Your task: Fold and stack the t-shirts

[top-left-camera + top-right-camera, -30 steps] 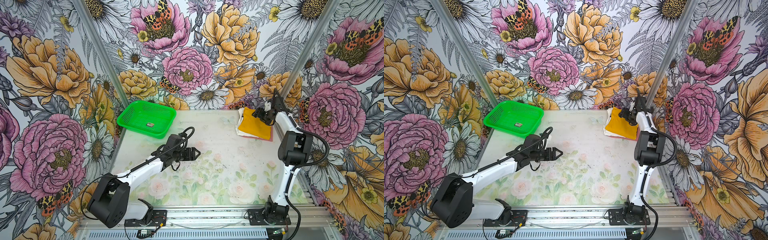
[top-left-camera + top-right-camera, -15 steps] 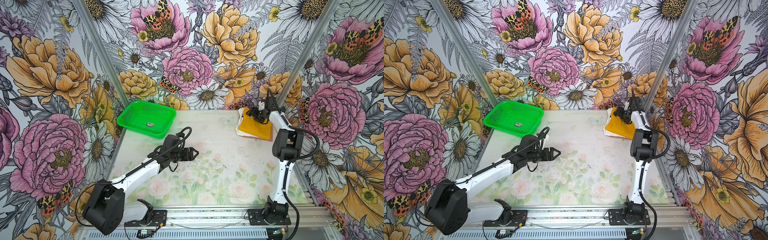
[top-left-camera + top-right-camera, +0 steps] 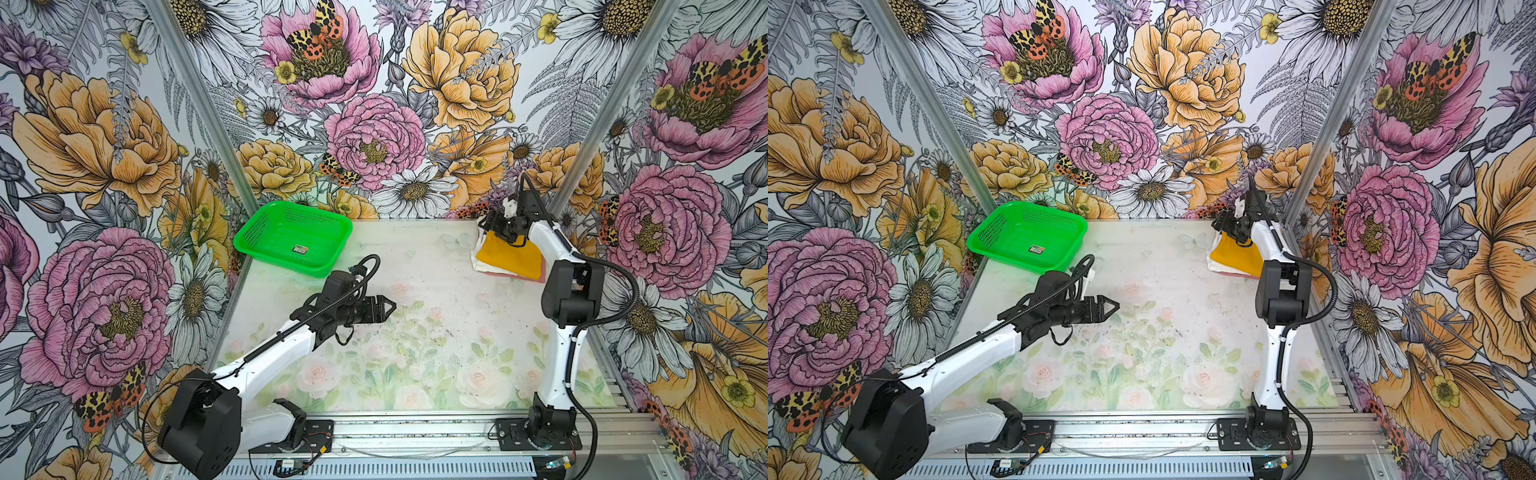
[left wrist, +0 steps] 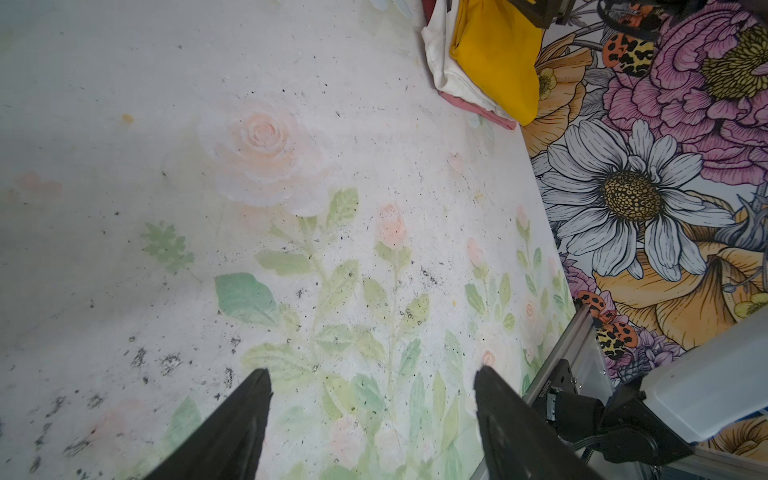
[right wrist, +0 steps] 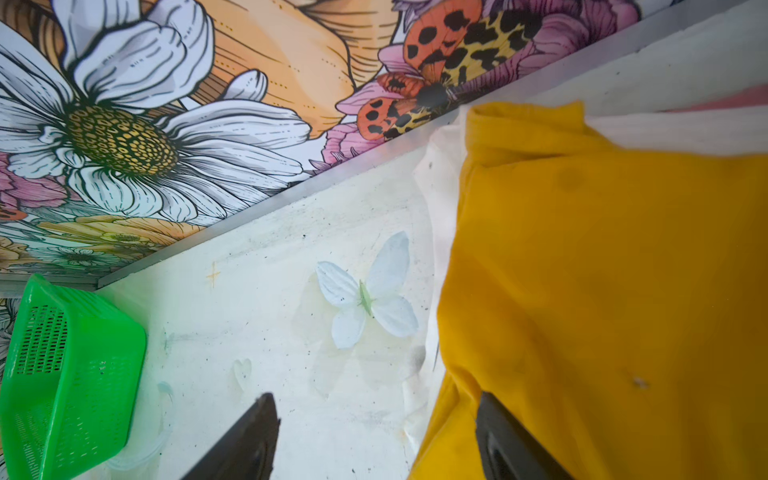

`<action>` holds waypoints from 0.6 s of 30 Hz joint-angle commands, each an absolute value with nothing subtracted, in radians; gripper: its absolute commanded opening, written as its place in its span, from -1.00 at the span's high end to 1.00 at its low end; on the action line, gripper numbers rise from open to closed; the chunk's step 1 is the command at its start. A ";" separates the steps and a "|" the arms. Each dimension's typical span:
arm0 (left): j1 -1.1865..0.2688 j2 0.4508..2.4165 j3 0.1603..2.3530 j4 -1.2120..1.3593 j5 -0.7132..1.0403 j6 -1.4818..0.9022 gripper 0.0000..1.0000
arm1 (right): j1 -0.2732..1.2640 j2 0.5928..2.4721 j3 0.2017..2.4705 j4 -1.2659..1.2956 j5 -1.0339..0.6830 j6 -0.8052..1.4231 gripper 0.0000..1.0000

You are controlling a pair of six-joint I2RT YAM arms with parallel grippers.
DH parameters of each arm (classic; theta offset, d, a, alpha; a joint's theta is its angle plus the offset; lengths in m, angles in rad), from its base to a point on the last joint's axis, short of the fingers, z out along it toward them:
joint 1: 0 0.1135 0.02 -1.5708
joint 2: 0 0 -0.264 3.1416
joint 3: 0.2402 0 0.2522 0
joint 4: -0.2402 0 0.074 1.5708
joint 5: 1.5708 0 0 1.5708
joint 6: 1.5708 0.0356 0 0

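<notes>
The t-shirts lie folded in one stack at the table's back right corner. The mustard-yellow one (image 3: 509, 257) (image 3: 1235, 255) (image 4: 494, 54) (image 5: 602, 291) is on top. The white one (image 3: 478, 259) (image 4: 440, 50) (image 5: 440, 208) is under it and the pink one (image 3: 536, 277) (image 4: 478, 110) (image 5: 727, 104) is at the bottom. My right gripper (image 3: 492, 226) (image 3: 1223, 224) (image 5: 376, 397) hangs open over the stack's back left corner, one finger above yellow cloth, the other above bare table. My left gripper (image 3: 388, 307) (image 3: 1113, 307) (image 4: 372, 370) is open and empty above mid-table.
A green mesh basket (image 3: 291, 237) (image 3: 1025, 235) (image 5: 62, 374) stands at the back left with a small label (image 3: 300, 249) inside. Flowered walls close the back and both sides. A metal rail (image 3: 415, 432) with both arm bases runs along the front edge.
My right gripper has shifted left across the stack towards its back left corner, with the elbow drawing in. The left gripper has hardly moved. Both stay open.
</notes>
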State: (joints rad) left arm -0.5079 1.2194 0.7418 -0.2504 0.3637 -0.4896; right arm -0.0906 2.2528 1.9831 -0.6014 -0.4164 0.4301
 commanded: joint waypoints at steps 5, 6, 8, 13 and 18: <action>-0.515 1.177 0.744 -0.279 0.348 -0.472 -0.57 | -0.062 2.379 2.035 -0.585 -0.491 0.456 -0.53; -0.517 1.174 0.745 -0.280 0.347 -0.475 -0.58 | -0.050 2.392 2.045 -0.586 -0.497 0.457 -0.53; -0.524 1.169 0.747 -0.284 0.341 -0.478 -0.57 | -0.034 2.408 2.055 -0.586 -0.501 0.462 -0.53; -0.538 1.166 0.771 -0.313 0.328 -0.477 -0.58 | -0.007 2.424 2.100 -0.586 -0.530 0.469 -0.53; -0.555 1.134 0.790 -0.340 0.296 -0.465 -0.59 | 0.005 2.356 2.116 -0.586 -0.575 0.457 -0.54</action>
State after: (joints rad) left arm -0.5476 1.1683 0.7502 -0.3229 0.3317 -0.4889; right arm -0.0017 2.3970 2.0811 -0.5869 -0.5274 0.4557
